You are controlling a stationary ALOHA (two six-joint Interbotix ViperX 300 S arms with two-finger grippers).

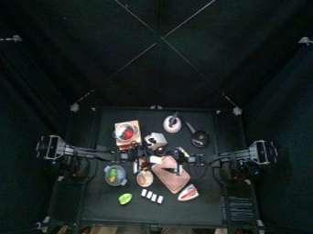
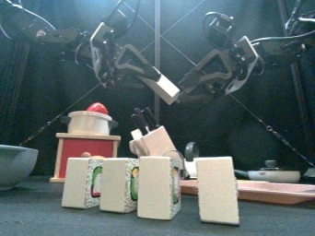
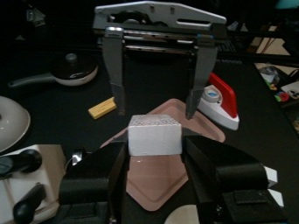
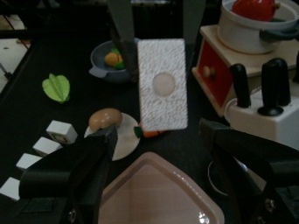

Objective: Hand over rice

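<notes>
The rice [image 2: 167,88] is a white block hanging tilted in mid-air above the table's middle. My left gripper [image 3: 156,150] is shut on the rice [image 3: 156,136], one jaw on each side. Facing it, my right gripper [image 3: 156,107] stands open, its fingers [image 3: 114,74] spread wider than the block and just short of it. In the right wrist view the rice [image 4: 162,80] hangs straight ahead, held from its far end by the left gripper [image 4: 153,26]. My right gripper [image 4: 163,153] has its jaws wide apart, touching nothing.
A pink tray [image 4: 158,188] lies under the grippers. A red stand with a white pot [image 2: 88,129] and a knife block [image 4: 254,83] stand behind. A bowl [image 4: 111,59], a green leaf [image 4: 55,86] and small white cubes [image 4: 52,133] lie to one side. White boxes [image 2: 154,184] line the front edge.
</notes>
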